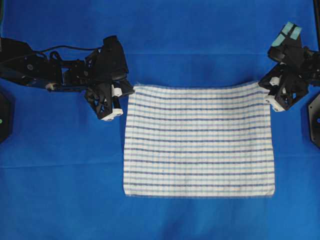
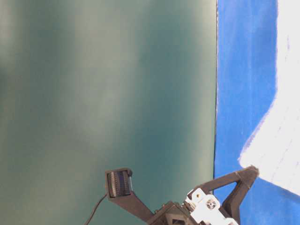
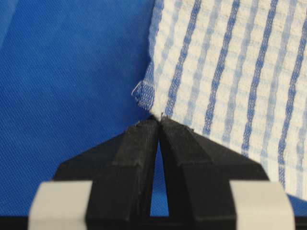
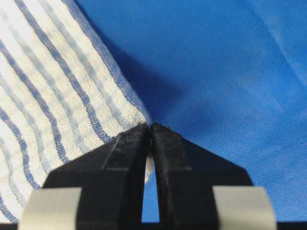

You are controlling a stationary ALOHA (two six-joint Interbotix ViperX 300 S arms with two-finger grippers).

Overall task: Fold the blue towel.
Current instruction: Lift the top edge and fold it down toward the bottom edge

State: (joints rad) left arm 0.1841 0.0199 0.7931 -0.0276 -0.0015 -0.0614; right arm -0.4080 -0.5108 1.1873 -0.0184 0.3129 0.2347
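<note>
The white towel with blue stripes (image 1: 199, 140) lies spread on the blue table cover (image 1: 60, 190), seen whole only from overhead. There the left gripper (image 1: 131, 90) sits at its upper-left corner and the right gripper (image 1: 262, 85) at its upper-right corner. The wrist views add the grip detail: each pair of jaws is pressed together, pinching a towel corner at the fingertips. The table-level view shows only one gripper and a raised towel corner.
</note>
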